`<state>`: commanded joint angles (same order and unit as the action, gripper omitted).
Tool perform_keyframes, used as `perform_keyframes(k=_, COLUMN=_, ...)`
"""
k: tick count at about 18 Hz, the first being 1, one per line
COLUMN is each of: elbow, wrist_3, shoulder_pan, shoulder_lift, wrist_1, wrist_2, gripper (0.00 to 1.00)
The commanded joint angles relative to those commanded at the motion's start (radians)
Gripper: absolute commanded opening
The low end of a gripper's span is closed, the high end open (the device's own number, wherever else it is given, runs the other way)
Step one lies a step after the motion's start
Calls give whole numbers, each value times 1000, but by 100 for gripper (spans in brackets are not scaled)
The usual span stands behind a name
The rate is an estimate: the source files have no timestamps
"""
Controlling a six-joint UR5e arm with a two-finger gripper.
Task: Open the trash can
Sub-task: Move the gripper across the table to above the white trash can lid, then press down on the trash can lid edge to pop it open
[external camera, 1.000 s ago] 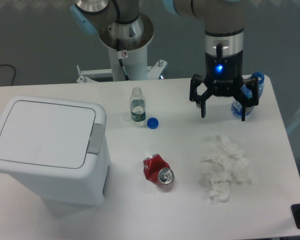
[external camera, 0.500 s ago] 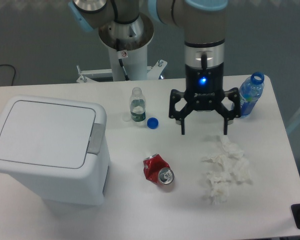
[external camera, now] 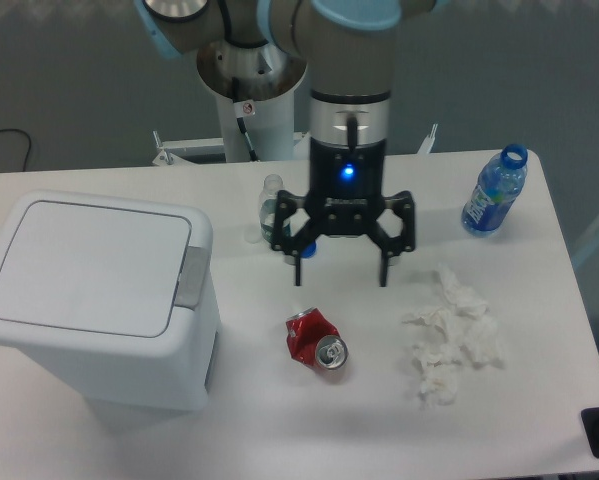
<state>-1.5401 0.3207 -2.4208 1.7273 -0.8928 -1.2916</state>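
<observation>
The trash can [external camera: 94, 300] is a large white boxy bin at the left of the table, with its flat lid down and a grey push-button strip [external camera: 190, 276] on its right edge. My gripper [external camera: 340, 283] hangs open above the middle of the table, well to the right of the bin and high above and a little behind the crushed red soda can [external camera: 316, 340]. Nothing sits between its fingers.
A small clear bottle [external camera: 271, 207] stands partly behind the gripper, with a blue cap beside it mostly hidden. A blue bottle [external camera: 494, 190] stands at the back right. Crumpled white tissue [external camera: 449, 335] lies at the right. The robot base [external camera: 249, 70] is behind the table.
The gripper has travelled left from the blue bottle at the back right to the table's middle, staying open. The objects have not moved.
</observation>
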Motion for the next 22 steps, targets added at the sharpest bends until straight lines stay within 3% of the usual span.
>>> perform_keyframes(k=10, elbow=-58, wrist_3=-9, shoulder_pan=43, shoulder_lift=-26, wrist_1=-3, wrist_2=-2, gripper=100)
perform_keyframes(k=22, elbow=-60, wrist_3=-9, shoulder_pan=61, shoulder_lift=-17, wrist_1=-3, wrist_2=-3, gripper=100)
